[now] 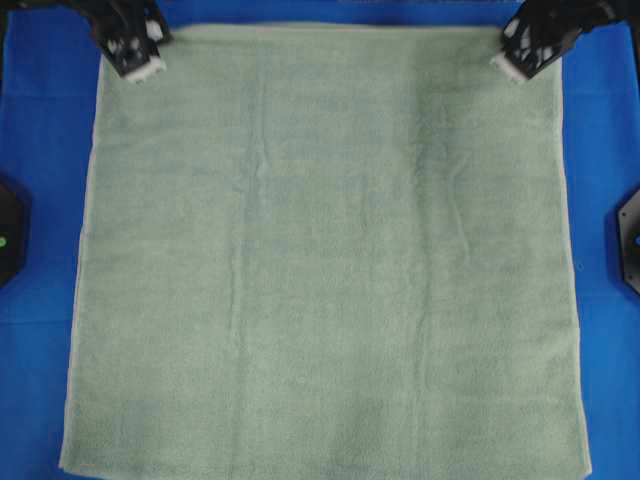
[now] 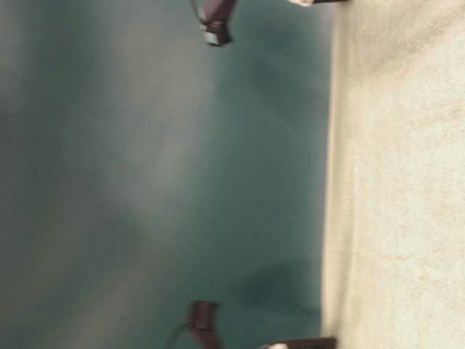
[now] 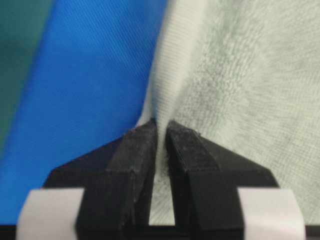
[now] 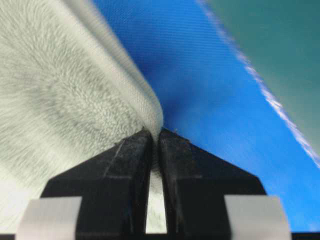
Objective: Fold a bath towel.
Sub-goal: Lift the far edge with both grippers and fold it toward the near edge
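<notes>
Pinching both far corners of the towel (image 1: 320, 260), one per tool. My left tool (image 3: 161, 131) is clamped on the hem; in its wrist view a ridge of cloth rises out from between the jaws, the blue cloth (image 3: 95, 85) to its left, terry pile to its right. My right tool (image 4: 155, 135) is clamped the same way, with a rounded fold of hem pulled up just ahead of the tips, pile to its left and blue to its right.

From overhead the towel lies flat and spread on the worktop, nearly square, light wrinkles only, with a tool on each of its two top corners and its bottom edge at the frame's bottom. I can't tell yet whether the corners are off the surface.

Why this hold: gripping matching corners on one edge keeps that edge straight, so I'd judge the first fold is starting, carrying this edge over to the opposite one. Grips sit right on the hem, where cloth is thin and the bite looks shallow; slip risk if I pull unevenly. The table-level view is too blurred to add much.
</notes>
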### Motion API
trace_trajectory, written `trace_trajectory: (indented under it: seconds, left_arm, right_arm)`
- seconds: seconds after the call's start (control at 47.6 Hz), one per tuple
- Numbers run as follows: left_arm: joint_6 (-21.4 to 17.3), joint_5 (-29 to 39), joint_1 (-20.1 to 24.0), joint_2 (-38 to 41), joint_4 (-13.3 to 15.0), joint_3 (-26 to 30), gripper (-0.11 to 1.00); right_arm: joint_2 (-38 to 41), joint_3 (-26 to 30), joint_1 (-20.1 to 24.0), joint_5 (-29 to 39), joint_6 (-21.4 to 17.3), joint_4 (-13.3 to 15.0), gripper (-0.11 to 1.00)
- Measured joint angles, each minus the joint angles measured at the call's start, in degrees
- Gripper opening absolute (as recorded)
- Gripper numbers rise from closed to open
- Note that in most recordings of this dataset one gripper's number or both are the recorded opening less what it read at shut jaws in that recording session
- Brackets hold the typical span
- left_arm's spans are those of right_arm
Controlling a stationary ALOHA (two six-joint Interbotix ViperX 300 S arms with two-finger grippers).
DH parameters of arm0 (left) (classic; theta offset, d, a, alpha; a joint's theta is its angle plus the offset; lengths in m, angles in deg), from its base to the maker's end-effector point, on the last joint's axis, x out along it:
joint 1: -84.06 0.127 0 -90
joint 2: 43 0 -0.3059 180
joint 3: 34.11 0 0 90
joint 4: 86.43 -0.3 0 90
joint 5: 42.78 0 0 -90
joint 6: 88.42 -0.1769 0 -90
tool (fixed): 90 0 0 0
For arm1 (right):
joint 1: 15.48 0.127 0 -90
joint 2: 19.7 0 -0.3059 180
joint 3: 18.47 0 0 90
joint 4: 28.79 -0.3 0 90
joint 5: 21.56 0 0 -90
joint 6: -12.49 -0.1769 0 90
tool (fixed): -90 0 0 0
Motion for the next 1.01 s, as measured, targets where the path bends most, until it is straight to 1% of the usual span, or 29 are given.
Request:
trace_trajectory:
  seconds: [0.168, 0.252, 0.315, 0.399, 0.462, 0.504, 0.546, 0.588, 0.672, 0.735, 0.756, 0.777, 0.798, 0.841, 0.862, 0.925, 0.967, 0.988, 1.009]
  left_arm:
    - [3.0, 6.5, -3.9, -9.7, 0.2, 0.1, 0.06]
    - [7.0, 8.9, -6.1, -13.8, 0.2, -0.6, 0.06]
    - [9.2, 10.7, -7.8, -17.1, 0.4, -2.0, 0.06]
    - [9.9, 12.0, -11.7, -20.5, 1.1, -4.7, 0.06]
    - [11.2, 12.2, -15.7, -22.7, 1.8, -6.8, 0.06]
    - [13.3, 12.3, -18.9, -24.2, 2.2, -8.3, 0.06]
    - [16.5, 12.3, -22.1, -25.7, 2.3, -9.7, 0.06]
    - [19.8, 12.3, -25.3, -27.2, 2.4, -10.8, 0.06]
    - [27.0, 12.4, -31.8, -29.5, 2.4, -12.9, 0.06]
    - [32.5, 12.4, -37.1, -30.8, 2.4, -14.3, 0.06]
    - [34.0, 12.3, -38.9, -31.1, 2.4, -14.7, 0.06]
    - [35.1, 12.2, -40.8, -31.3, 2.3, -15.0, 0.06]
    - [37.2, 12.0, -43.4, -31.5, 2.3, -15.6, 0.06]
    - [40.8, 11.0, -47.7, -31.4, 2.3, -16.2, 0.06]
    - [42.3, 10.5, -49.8, -31.3, 2.3, -16.4, 0.06]
    - [46.1, 8.3, -56.3, -30.5, 2.2, -16.8, 0.06]
    - [48.6, 6.9, -59.9, -29.7, 2.2, -16.9, 0.06]
    - [49.7, 6.2, -61.6, -29.3, 2.2, -16.9, 0.06]
    - [50.9, 5.4, -63.1, -28.9, 2.2, -16.8, 0.06]
  right_arm:
    - [-10.1, -1.3, 2.5, 5.3, -2.0, 0.0, 0.07]
    - [-14.5, -3.2, 4.9, 7.6, -4.0, 0.1, 0.07]
    - [-17.2, -4.5, 7.3, 9.1, -5.4, 0.0, 0.07]
    - [-20.6, -6.9, 11.0, 11.3, -8.8, -0.1, 0.07]
    - [-22.9, -8.9, 14.5, 13.0, -12.6, -0.2, 0.07]
    - [-25.0, -10.3, 18.1, 14.3, -16.1, -0.3, 0.07]
    - [-26.6, -11.3, 21.5, 15.4, -18.6, -0.4, 0.07]
    - [-28.3, -12.3, 25.5, 15.8, -22.0, -0.6, 0.07]
    - [-31.2, -13.9, 34.1, 17.1, -28.9, -0.9, 0.07]
    - [-32.5, -14.5, 40.5, 17.6, -32.7, -1.1, 0.07]
    - [-32.8, -14.6, 42.5, 17.6, -34.4, -1.1, 0.07]
    - [-33.0, -14.7, 45.4, 17.6, -37.0, -1.1, 0.07]
    - [-33.0, -14.8, 47.4, 17.6, -38.9, -1.2, 0.07]
    - [-33.0, -14.9, 51.3, 17.6, -41.3, -1.1, 0.07]
    - [-32.8, -14.8, 53.5, 17.6, -43.2, -1.1, 0.07]
    - [-32.2, -14.8, 59.5, 17.5, -48.3, -1.1, 0.07]
    - [-31.6, -14.8, 63.3, 17.4, -51.9, -1.1, 0.07]
    - [-31.3, -14.8, 65.0, 17.3, -53.0, -1.2, 0.07]
    - [-30.8, -14.8, 67.2, 17.0, -55.2, -1.2, 0.07]
